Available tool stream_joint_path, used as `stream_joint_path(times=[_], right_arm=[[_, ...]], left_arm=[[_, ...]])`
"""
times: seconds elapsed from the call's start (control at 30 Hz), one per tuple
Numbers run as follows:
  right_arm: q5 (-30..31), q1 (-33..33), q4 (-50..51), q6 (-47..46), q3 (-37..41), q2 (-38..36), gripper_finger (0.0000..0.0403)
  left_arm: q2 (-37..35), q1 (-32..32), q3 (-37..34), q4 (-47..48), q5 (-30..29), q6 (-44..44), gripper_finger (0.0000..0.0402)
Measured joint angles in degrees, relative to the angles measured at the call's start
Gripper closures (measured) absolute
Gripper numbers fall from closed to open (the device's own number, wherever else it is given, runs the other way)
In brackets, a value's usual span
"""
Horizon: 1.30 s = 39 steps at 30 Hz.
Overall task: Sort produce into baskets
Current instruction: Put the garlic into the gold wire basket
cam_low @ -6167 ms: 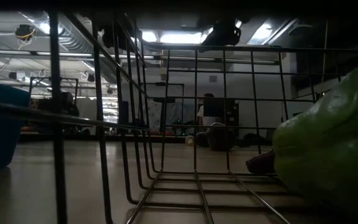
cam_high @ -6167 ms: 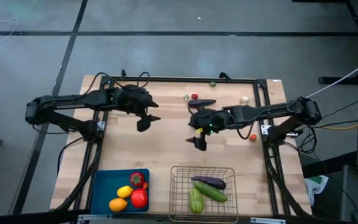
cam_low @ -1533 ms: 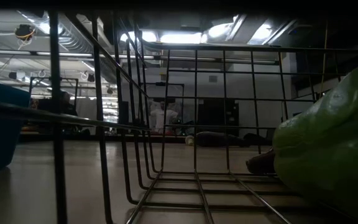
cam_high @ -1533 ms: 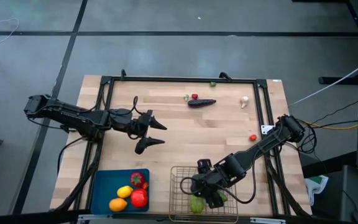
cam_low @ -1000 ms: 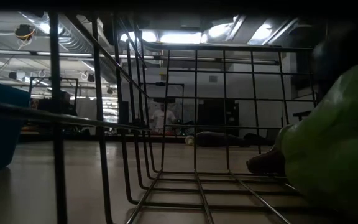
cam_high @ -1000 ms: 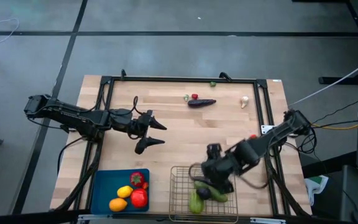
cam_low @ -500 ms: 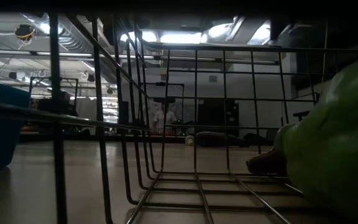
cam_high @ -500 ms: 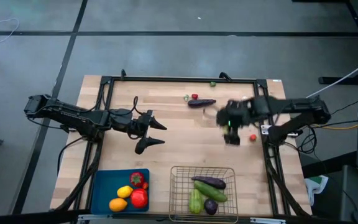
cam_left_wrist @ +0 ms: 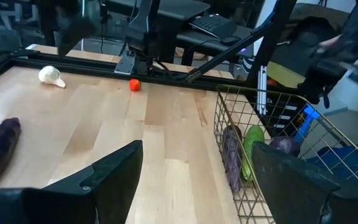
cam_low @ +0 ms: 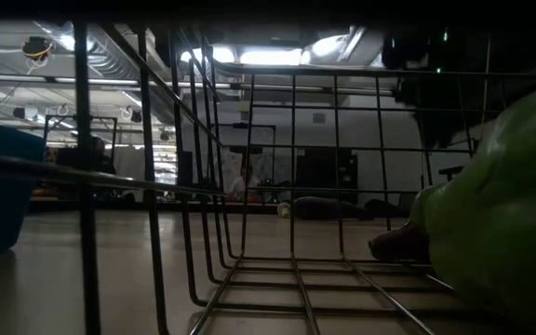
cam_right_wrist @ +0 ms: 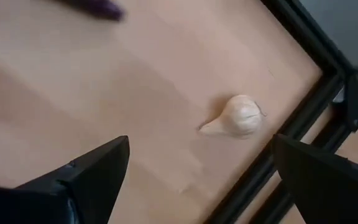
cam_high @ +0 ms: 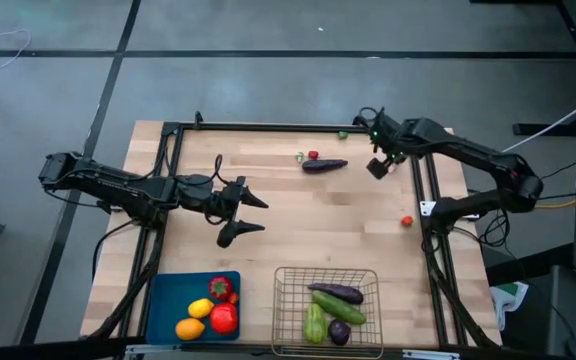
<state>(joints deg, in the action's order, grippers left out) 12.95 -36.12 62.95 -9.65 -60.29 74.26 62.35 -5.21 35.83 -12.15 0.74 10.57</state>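
Hovering over the white garlic (cam_right_wrist: 239,116) at the table's far right corner, the right gripper (cam_high: 379,165) has its fingers spread wide, so prob lining up a grab. Garlic sits just beside the black frame rail (cam_right_wrist: 303,124), which looks tight for one finger imo. Left gripper (cam_high: 247,214) waits mid-table, also open, holding nothing. Still loose: a purple eggplant (cam_high: 324,165) and a small red one (cam_high: 406,220). Wire basket (cam_high: 286,290) has the veg, blue tray (cam_high: 163,310) the fruit.

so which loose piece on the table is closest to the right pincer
The white garlic, lying just ahead of the open right pincer by the table's far right frame; the purple eggplant and small red piece lie farther off.
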Motion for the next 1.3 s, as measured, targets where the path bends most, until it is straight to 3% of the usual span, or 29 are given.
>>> stream_joint_path(times=[0.2,0.43,0.8,1.3], right_arm=[[0.3,-7.8,-9.1,1.2,8.6,0.2,0.0013],[5.3,-14.0,-15.5,-0.1,15.3,0.3,0.0013],[5.3,-14.2,-22.1,-2.5,17.0,4.5,0.0017],[7.9,-14.2,-24.4,-3.6,17.0,12.9,0.0161]], left_arm=[[0.0,0.0,0.0,0.0,0.0,-0.1,0.0105],[0.0,0.0,0.0,0.0,0.0,-0.4,0.0105],[0.0,0.0,0.0,0.0,-0.2,-0.2,0.0105],[0.0,0.0,0.0,0.0,-0.4,-1.0,0.0105]])
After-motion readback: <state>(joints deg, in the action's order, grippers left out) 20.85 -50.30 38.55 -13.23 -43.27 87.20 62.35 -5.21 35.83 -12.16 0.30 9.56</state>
